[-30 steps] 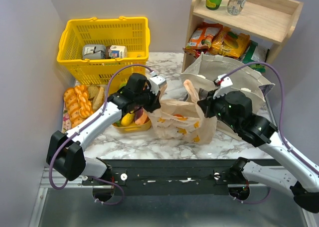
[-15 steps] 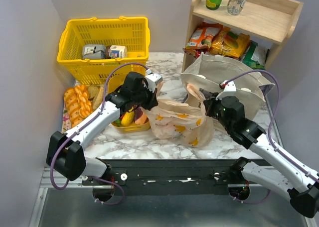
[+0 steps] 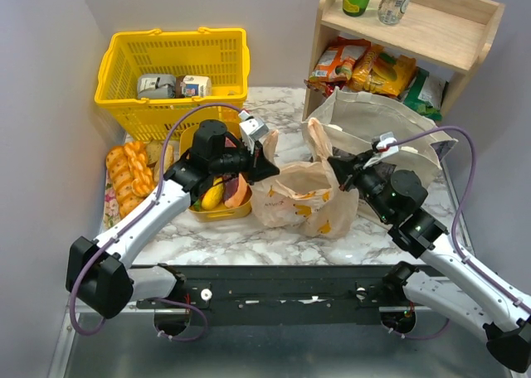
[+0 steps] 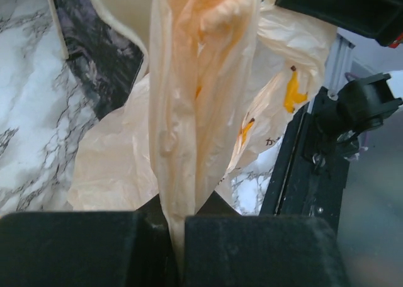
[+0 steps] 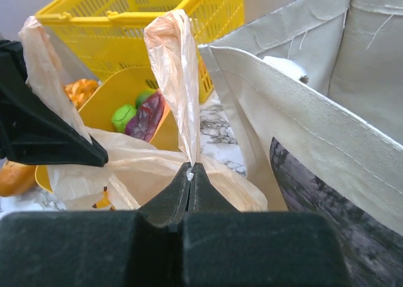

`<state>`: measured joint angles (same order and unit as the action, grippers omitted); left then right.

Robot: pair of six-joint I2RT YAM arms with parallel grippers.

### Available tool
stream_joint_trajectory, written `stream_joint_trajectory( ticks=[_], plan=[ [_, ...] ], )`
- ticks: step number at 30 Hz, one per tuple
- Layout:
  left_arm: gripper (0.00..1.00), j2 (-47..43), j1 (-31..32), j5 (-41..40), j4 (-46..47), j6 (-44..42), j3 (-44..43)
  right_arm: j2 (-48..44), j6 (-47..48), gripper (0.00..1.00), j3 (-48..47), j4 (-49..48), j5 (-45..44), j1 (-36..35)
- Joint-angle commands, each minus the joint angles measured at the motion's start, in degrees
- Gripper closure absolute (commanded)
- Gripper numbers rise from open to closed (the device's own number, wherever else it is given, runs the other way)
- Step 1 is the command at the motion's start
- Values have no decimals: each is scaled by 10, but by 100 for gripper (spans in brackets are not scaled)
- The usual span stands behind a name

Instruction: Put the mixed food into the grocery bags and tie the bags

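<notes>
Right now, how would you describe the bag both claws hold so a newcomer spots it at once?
On the marble table, look between the shallow yellow tray and the beige canvas tote. The plastic bag sits there, one handle pinched in the left claw, the other in the right claw. Unlike the stiff tote, it is thin, translucent peach with yellow prints.

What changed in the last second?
The right gripper turned almost in place, the left arm shifted left; the peach plastic bag bunched narrower. The left gripper and right gripper stay shut on its handles. The canvas tote and yellow basket are unmoved.
</notes>
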<state>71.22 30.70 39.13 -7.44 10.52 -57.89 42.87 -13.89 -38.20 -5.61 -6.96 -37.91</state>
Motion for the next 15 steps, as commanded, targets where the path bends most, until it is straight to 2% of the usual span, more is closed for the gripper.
stream_joint_trajectory(
  ticks=[1, 5, 7, 12, 15],
  plan=[
    [100, -1, -27, -1, 22, 38, 11, -10, -27, 99, -10, -7, -165, 0],
    [100, -14, -83, -2, 70, 119, 47, -29, -16, 99, 9, 14, -308, 1],
    [100, -28, -118, 7, 130, 161, 87, -39, -17, 99, 16, 26, -363, 1],
    [100, -49, -151, 40, 228, 269, 166, -54, -28, 99, 32, 69, -420, 2],
    [100, -65, -158, 36, 239, 279, 189, -57, -33, 99, 35, 79, -431, 1]
  ],
)
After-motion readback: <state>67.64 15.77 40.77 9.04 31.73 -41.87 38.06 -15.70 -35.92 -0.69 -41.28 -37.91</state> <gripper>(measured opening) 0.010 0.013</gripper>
